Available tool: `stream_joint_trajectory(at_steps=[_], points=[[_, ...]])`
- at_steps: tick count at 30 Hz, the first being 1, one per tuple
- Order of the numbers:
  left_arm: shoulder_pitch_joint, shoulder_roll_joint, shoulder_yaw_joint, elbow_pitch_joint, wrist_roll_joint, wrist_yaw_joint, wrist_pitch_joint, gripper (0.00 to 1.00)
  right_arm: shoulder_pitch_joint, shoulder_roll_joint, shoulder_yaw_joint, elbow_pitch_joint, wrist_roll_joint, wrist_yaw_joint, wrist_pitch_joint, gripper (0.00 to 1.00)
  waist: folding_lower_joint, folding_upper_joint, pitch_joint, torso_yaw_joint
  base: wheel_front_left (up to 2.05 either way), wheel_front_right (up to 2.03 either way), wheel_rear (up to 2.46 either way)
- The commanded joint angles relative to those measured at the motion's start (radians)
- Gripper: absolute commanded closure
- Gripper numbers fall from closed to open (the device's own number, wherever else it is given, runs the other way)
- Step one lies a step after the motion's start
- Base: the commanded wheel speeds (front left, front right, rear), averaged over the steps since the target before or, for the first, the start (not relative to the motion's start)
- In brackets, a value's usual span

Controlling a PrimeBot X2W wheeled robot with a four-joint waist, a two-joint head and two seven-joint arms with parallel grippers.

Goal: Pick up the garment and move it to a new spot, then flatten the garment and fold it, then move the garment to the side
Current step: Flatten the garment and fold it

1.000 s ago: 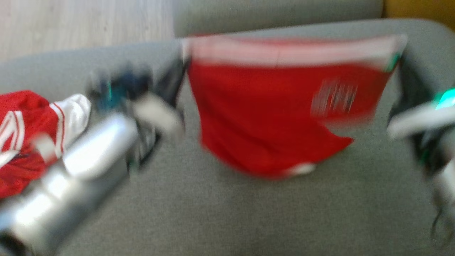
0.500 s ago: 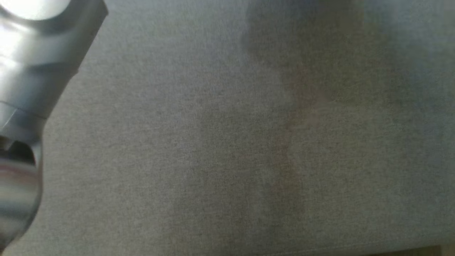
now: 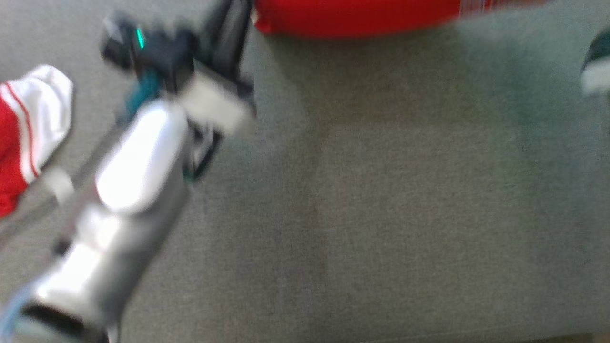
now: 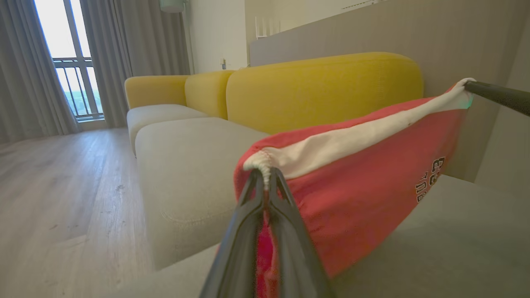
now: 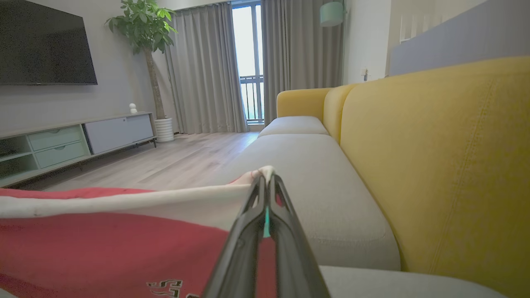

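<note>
The garment [image 4: 364,182] is red with a white waistband and dark lettering, and it hangs stretched between my two grippers above the grey seat cushion [image 3: 381,214]. My left gripper [image 4: 265,176] is shut on one waistband corner. My right gripper [image 5: 267,182] is shut on the other corner, with the garment [image 5: 103,244] spreading to its left. The blurred head view has the garment [image 3: 357,16] at the top edge, with my left gripper [image 3: 240,14] at its left corner. A pale and dark piece of my right arm [image 3: 595,71] sits at the right edge.
Another red and white garment [image 3: 28,128] lies crumpled on the cushion at the left. A yellow backrest [image 5: 434,157] runs along the sofa behind the grey seat [image 5: 306,174]. Wooden floor [image 4: 49,198] lies beyond the cushion's edge, with a TV cabinet [image 5: 62,145] across the room.
The head camera has swung down and partly back, so the held garment now sits at the top edge instead of mid-picture. Both grippers still hold the waistband corners.
</note>
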Motion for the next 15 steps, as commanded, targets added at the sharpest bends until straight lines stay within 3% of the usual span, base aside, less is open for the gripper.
stream_joint_trajectory(at_steps=[1,8,15], points=[[0.030,0.023,0.054,-0.050,0.017,-0.005,-0.004,1.00,0.059,-0.002,-0.014,-0.048,0.006,-0.001,-0.010,1.00,0.0001,0.0000,-0.067,0.008,0.00,0.00,0.00],[0.442,0.033,0.092,-0.187,0.121,-0.022,-0.004,1.00,0.418,0.018,-0.046,-0.161,0.018,-0.001,-0.011,1.00,0.0001,0.0000,-0.246,0.011,0.00,0.00,0.00],[0.753,0.035,0.101,-0.270,0.127,-0.015,-0.004,1.00,0.694,0.017,-0.085,-0.297,0.034,-0.001,0.040,1.00,0.0001,0.0000,-0.355,0.013,0.00,0.00,0.00]])
